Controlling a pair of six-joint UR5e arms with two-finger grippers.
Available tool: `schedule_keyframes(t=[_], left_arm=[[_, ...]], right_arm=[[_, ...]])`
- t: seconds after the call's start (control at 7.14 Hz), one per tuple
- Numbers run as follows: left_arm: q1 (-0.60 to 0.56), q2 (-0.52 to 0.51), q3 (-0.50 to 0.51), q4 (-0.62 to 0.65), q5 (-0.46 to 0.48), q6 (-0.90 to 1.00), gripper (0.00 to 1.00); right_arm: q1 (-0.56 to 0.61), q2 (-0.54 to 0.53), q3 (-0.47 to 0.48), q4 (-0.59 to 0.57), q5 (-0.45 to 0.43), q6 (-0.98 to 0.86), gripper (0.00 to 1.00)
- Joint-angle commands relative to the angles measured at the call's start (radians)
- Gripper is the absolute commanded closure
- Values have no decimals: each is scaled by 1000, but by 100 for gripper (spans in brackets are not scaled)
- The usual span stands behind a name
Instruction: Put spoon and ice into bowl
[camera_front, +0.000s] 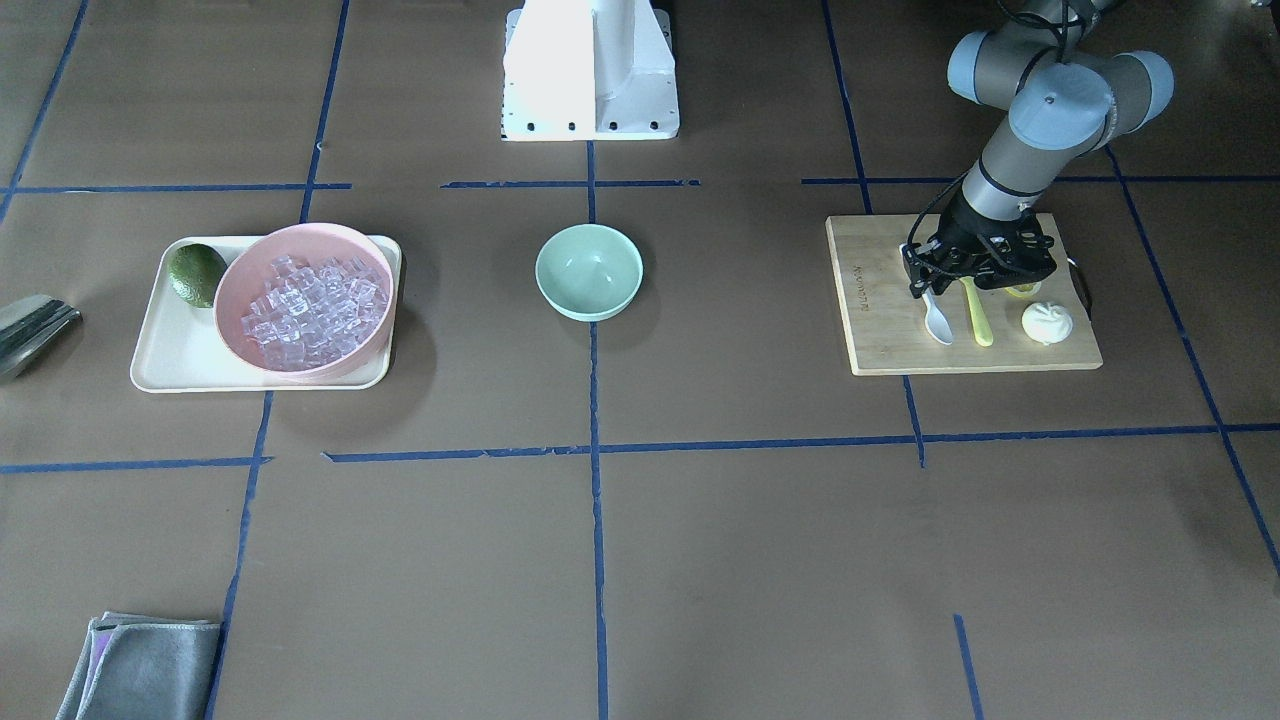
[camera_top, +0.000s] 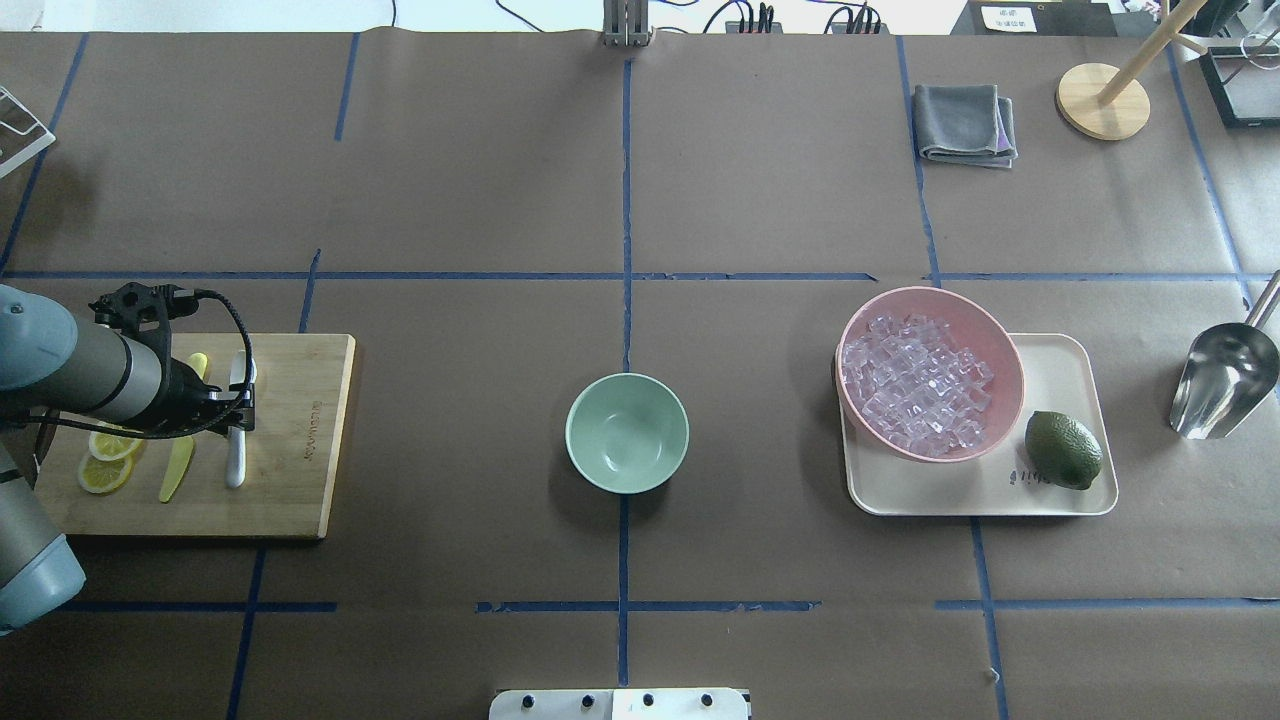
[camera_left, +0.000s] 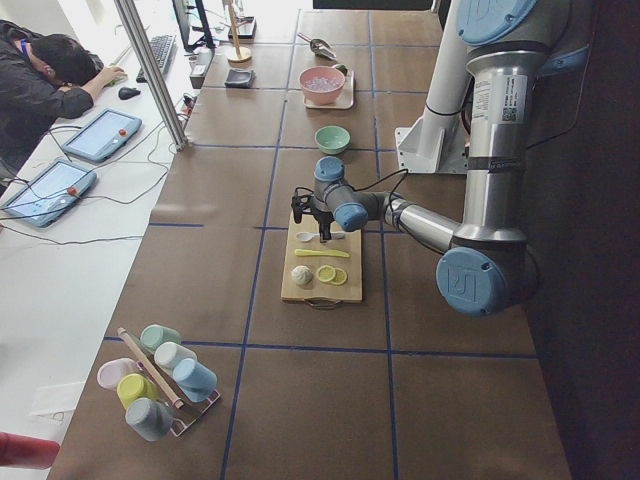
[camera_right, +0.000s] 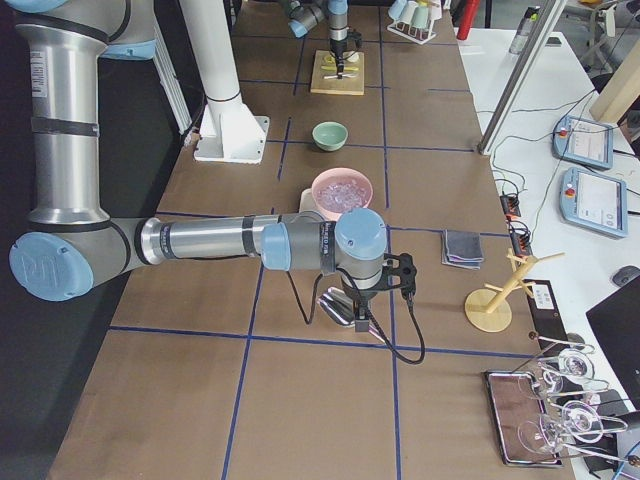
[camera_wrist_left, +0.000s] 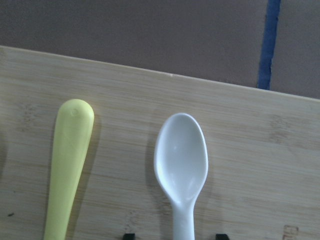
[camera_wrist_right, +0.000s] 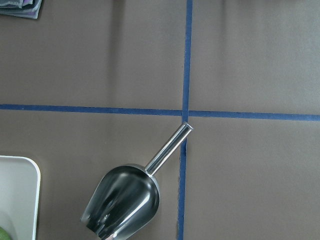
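Left wrist-mounted: left end effector (camera_wrist_left: 174, 235) half open astride spoon (camera_wrist_left: 181, 155), board (camera_wrist_left: 260, 150) edge beyond; right end effector (camera_right: 358, 303) unclear.

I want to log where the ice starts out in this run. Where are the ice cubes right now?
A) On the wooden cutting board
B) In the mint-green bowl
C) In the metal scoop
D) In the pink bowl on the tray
D: the ice is piled in the pink bowl, which sits on the tray, while the green bowl at the table's middle is empty.
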Motion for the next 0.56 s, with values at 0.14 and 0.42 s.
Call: schedule_keyframes(t=[0.14, 0.42], left_arm=[[-1, 0, -5, 2, -2, -1, 96], [-9, -2, -61, 39, -57, -2, 100]], right_arm=[[-1, 0, -1, -1, 0, 0, 0], [-1, 0, 0, -1, 1, 0, 0]])
